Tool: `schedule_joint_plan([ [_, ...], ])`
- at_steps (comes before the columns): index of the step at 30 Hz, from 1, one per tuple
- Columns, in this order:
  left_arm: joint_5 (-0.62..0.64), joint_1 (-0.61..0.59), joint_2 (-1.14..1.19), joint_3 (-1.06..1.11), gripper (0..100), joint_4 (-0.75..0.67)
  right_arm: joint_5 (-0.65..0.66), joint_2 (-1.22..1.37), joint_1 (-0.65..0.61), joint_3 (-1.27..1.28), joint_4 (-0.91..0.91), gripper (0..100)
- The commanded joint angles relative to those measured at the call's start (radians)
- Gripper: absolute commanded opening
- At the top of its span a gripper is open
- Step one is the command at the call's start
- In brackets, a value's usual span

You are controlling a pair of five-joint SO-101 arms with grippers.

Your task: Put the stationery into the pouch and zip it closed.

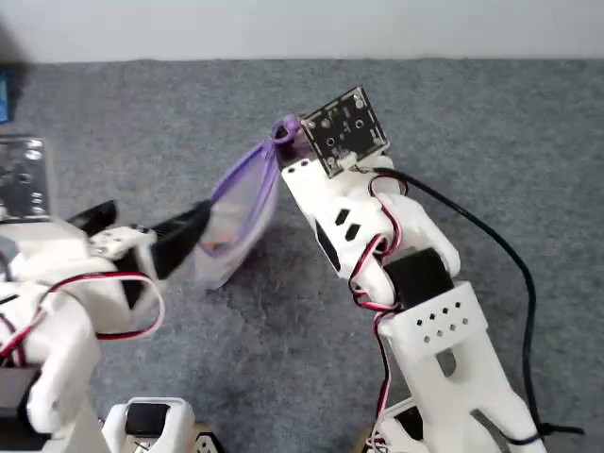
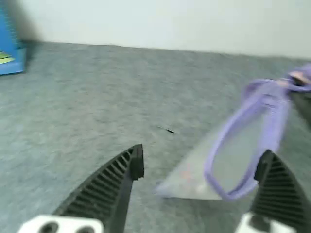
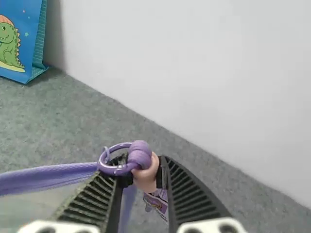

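Observation:
A clear pouch [image 1: 236, 222] with a purple zip band hangs stretched over the grey carpet. My right gripper [image 1: 288, 142] holds its far end up, shut on the zipper pull, a purple ring with a small charm [image 3: 141, 165]. The purple band [image 3: 43, 177] runs away from those fingers. My left gripper [image 1: 179, 231] stands open at the pouch's lower end, one black finger [image 2: 116, 182] off to the side of it and the other [image 2: 277, 191] against the purple edge. The pouch [image 2: 233, 155] lies between them with faint items inside.
Grey carpet [image 1: 142, 123] covers the table up to a white wall. A blue bag with a dinosaur print [image 3: 19, 39] stands by the wall, also seen as a blue object [image 2: 9, 46] at the far edge. A black cable [image 1: 500, 255] trails along the right arm.

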Motion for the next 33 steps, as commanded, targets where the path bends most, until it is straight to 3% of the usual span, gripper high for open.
schedule_joint_plan([
  [1, -0.011, -0.087, -0.011, 0.062, 36, -0.041, 0.029, 0.004, 0.015, -0.114, -0.033, 0.7],
  [10, 0.044, -0.233, -0.015, 0.371, 36, -0.358, 0.091, -0.002, -0.056, -0.126, -0.03, 0.7],
  [16, 0.057, -0.233, -0.009, 0.407, 36, -0.385, 0.092, -0.024, -0.051, -0.127, -0.027, 0.7],
  [25, 0.012, 0.132, -0.017, 0.424, 36, -0.198, 0.146, -0.031, -0.054, -0.129, -0.033, 0.7],
  [33, 0.129, 0.325, -0.017, 0.423, 36, -0.233, 0.141, -0.028, -0.071, -0.147, 0.022, 0.7],
])
